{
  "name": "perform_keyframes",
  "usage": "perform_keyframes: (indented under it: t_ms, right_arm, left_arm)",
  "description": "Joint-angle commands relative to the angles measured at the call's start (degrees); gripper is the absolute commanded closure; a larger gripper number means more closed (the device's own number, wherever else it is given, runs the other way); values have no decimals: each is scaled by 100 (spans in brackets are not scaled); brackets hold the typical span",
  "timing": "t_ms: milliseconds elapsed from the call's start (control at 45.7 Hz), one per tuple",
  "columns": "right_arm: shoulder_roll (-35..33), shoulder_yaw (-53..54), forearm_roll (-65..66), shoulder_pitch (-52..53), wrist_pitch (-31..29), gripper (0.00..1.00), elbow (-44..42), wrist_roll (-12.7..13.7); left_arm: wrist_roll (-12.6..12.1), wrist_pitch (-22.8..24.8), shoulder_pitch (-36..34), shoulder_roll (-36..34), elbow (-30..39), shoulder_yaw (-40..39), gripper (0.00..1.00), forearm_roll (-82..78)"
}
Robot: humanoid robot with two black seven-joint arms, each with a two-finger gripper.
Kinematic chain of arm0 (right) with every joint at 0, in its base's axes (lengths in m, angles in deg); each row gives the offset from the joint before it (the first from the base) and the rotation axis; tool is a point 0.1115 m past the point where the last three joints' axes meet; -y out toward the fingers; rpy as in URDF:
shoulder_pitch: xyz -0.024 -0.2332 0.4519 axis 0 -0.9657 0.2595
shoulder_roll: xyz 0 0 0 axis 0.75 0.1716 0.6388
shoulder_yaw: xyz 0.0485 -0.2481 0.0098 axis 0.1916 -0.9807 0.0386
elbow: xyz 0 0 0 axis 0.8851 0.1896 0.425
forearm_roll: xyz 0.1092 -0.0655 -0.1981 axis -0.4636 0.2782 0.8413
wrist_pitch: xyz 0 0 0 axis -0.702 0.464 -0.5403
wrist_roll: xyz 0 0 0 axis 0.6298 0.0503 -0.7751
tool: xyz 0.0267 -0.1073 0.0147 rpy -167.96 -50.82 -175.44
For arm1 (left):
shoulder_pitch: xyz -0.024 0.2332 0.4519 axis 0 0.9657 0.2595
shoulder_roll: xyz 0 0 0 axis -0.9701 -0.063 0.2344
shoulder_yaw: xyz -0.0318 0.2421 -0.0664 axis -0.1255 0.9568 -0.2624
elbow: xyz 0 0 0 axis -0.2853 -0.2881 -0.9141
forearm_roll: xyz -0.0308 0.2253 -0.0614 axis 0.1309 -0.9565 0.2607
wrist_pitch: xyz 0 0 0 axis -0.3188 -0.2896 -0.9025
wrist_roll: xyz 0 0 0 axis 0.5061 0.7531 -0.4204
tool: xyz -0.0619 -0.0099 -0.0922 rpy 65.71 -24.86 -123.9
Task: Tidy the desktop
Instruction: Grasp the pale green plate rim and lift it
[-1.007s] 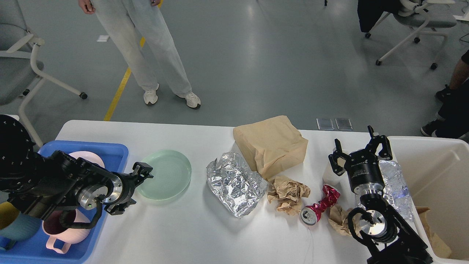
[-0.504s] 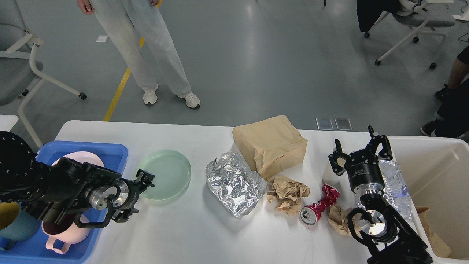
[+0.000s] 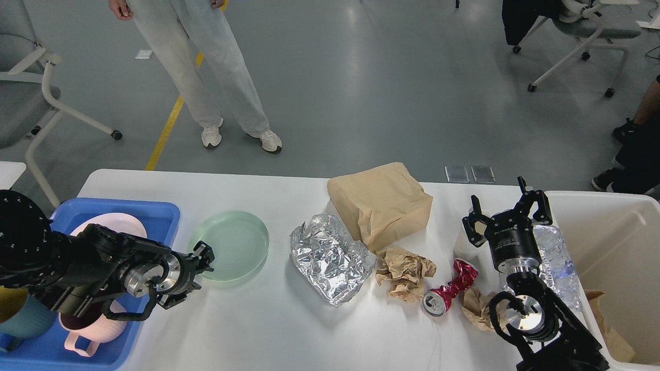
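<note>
The white desktop (image 3: 258,330) carries a pale green plate (image 3: 234,250), crumpled foil (image 3: 330,257), a brown paper bag (image 3: 381,203), a wad of brown paper (image 3: 405,273) and a crushed red can (image 3: 448,291). My left gripper (image 3: 196,273) is low at the plate's near-left rim, open, with one finger over the rim and the other on the table side. My right gripper (image 3: 505,211) points level forward and is open with nothing in it. It stands beside a crushed clear bottle (image 3: 559,257) and partly hides a white object behind it.
A blue tray (image 3: 154,211) at the left edge holds a pink bowl (image 3: 116,224), a pink mug (image 3: 82,332) and a teal cup (image 3: 20,317). An off-white bin (image 3: 608,237) stands at the right with brown paper inside. A person stands beyond the far edge.
My left gripper has dropped and slid toward the near-left rim of the green plate. The right arm and the litter have stayed where they were.
</note>
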Motion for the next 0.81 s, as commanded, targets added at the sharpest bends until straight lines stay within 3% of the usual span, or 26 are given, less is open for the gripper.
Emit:
perform_keyframes:
  t_ms: [0,350,525,788]
  right_arm:
    - [0,0,0,0,0,0,0,0]
    - [0,0,0,0,0,0,0,0]
    - [0,0,0,0,0,0,0,0]
    - [0,0,0,0,0,0,0,0]
  left_arm:
    - [-11,43,44,-33,-98,-23,66,-1]
    - [-20,61,334,-24,-361,-278,80,-10]
    - [-29,70,343,-15,-388,-304,100,-10]
    - [-108,79,343,-15,-379,-322,100,-10]
